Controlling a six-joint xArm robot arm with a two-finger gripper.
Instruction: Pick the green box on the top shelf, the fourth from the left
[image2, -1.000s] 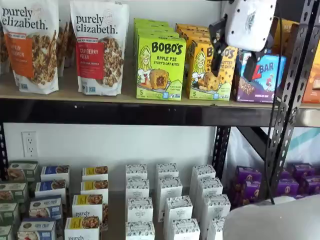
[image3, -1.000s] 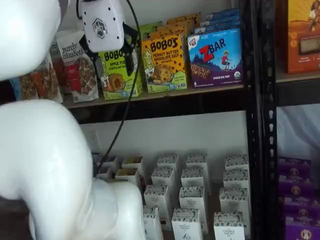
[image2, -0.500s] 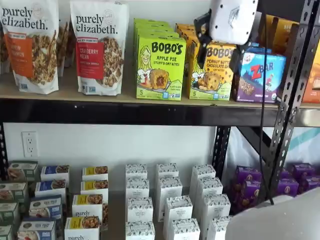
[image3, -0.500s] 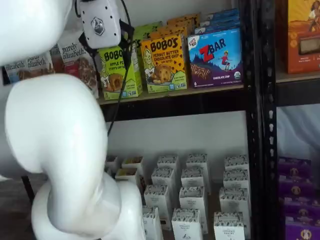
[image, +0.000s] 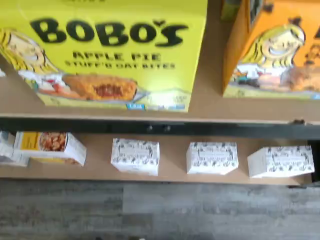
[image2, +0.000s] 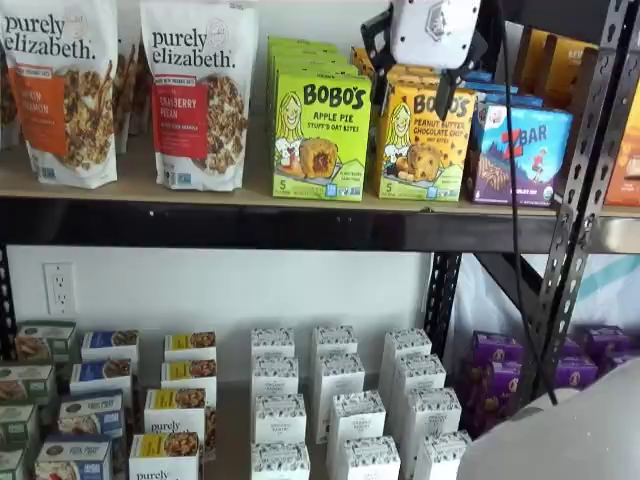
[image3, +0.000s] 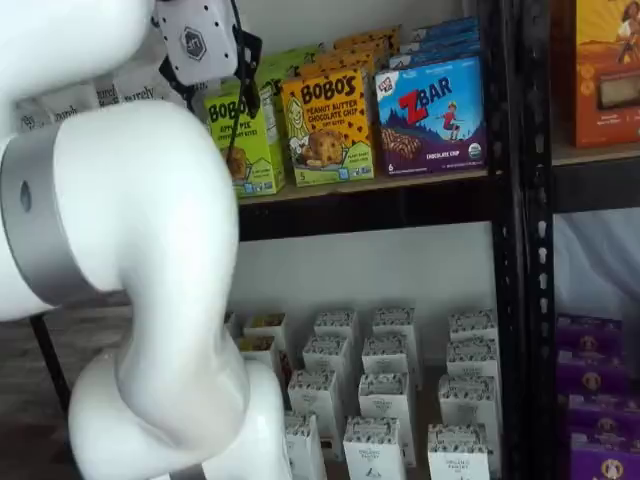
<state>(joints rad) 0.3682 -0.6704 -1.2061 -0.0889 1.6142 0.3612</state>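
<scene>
The tool (image2: 412, 68) is held with its black fingers spread wide and empty, high before the tan wooden top shelf (image2: 250, 195), while the lime-green upright Bobo's carton (image2: 321, 135) stands just below and beside it, presumably so the fingers can straddle it.

Bright even indoor light, soft shadows under shelves, wrist view slightly blurred
</scene>
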